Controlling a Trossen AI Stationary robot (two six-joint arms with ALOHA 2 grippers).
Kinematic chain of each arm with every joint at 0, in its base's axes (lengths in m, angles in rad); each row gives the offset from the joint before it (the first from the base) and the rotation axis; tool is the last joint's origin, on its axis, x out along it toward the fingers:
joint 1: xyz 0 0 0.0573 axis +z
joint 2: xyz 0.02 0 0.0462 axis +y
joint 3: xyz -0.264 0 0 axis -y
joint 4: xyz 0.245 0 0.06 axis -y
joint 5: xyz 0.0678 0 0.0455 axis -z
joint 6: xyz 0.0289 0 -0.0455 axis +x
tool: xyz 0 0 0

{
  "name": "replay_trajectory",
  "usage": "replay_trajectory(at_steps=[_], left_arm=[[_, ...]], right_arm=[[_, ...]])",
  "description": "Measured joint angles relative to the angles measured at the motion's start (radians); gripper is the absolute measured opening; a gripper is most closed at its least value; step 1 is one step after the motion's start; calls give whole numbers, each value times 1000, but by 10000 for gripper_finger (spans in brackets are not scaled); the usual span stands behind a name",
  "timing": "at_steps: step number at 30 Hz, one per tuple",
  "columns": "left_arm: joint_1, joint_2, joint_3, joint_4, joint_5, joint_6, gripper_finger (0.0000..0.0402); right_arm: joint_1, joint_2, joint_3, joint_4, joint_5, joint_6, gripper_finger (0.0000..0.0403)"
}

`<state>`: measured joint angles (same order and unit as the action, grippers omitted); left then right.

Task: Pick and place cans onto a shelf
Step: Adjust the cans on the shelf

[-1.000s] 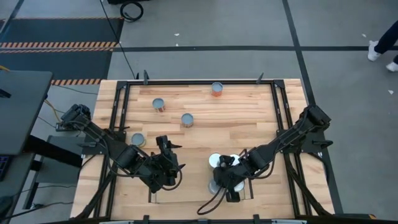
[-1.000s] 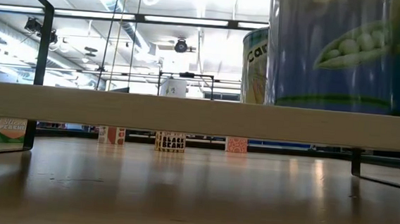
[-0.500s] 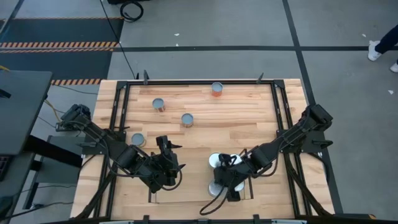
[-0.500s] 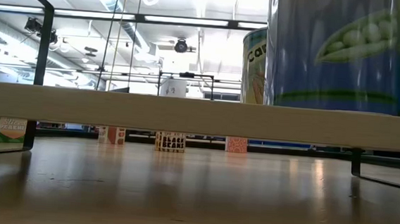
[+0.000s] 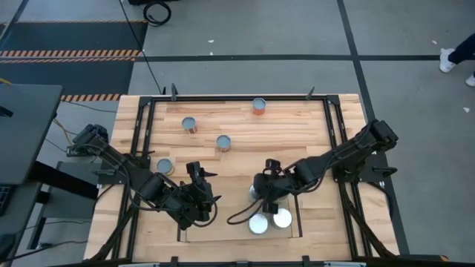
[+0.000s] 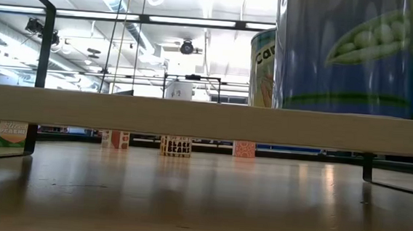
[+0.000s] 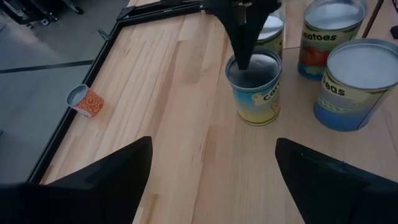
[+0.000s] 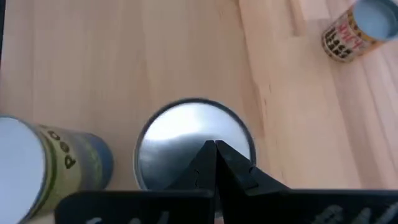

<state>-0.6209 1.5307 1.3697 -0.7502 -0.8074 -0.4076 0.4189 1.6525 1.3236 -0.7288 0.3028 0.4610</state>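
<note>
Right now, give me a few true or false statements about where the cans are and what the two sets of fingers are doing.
1. The left gripper holds a can. False: its fingers are spread open with nothing between them.
2. The right gripper has its fingers shut together over the round top of a can. True.
3. The pea can stands on the shelf. True.
4. Every can is already on the shelf. False: several stand out on the table, among them the black beans can.
</note>
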Motion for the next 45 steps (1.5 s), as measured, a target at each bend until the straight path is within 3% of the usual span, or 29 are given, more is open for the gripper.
replay_trajectory(at_steps=[9,21,30,38,45], left_arm=[[0,0,0,4,0,0,345],[-20,0,0,17,0,1,345],[-19,0,0,20,0,1,345],[-23,0,0,20,0,1,345],[-21,0,0,21,0,11,345]], right_arm=[[-14,21,-5,30,-89,-2,7],[-19,22,-5,55,-112,-18,7],[-8,-4,54,23,-69,-41,7],[33,-52,86,-228,-115,92,7],[142,-53,86,-175,-226,131,7]])
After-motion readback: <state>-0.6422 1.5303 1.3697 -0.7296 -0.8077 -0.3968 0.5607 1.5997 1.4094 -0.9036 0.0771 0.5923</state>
